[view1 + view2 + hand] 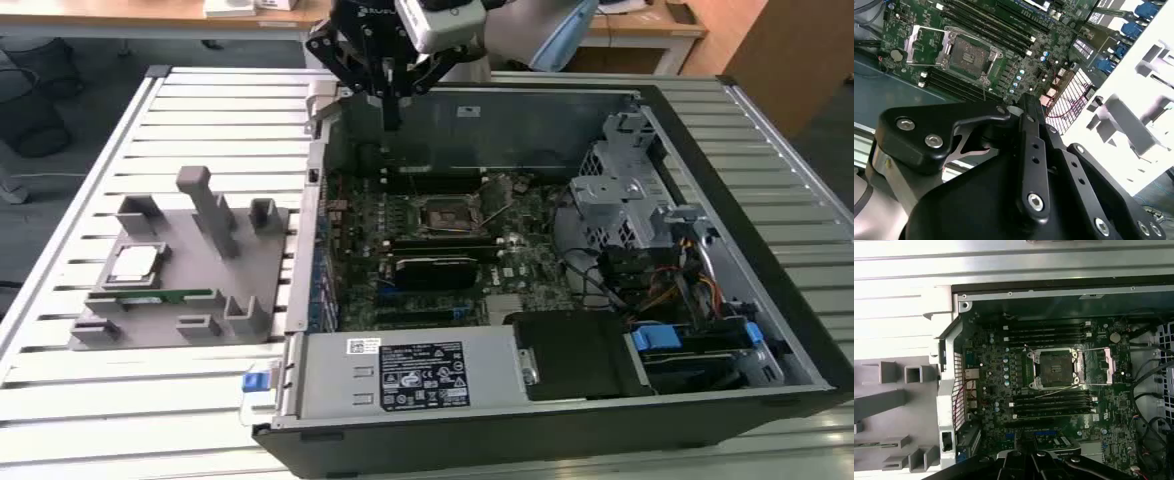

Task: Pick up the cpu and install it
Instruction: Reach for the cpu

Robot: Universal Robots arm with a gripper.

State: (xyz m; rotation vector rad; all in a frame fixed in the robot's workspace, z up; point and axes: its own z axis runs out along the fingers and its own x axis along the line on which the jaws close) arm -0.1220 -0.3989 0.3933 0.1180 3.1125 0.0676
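Above the far wall of the open black computer case (400, 440), hovering: black linkage gripper (391, 126), jaws pinched narrow, empty. Well apart, on the exterior view's left, small silvery square cpu (134, 264) flat in the grey moulded holder (200, 272). Underneath, white slatted metal table (67, 420); beyond, wooden desks (641, 25), grey floor (40, 210)

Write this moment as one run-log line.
gripper: shut, empty, above case | cpu: on tray | socket: open, empty
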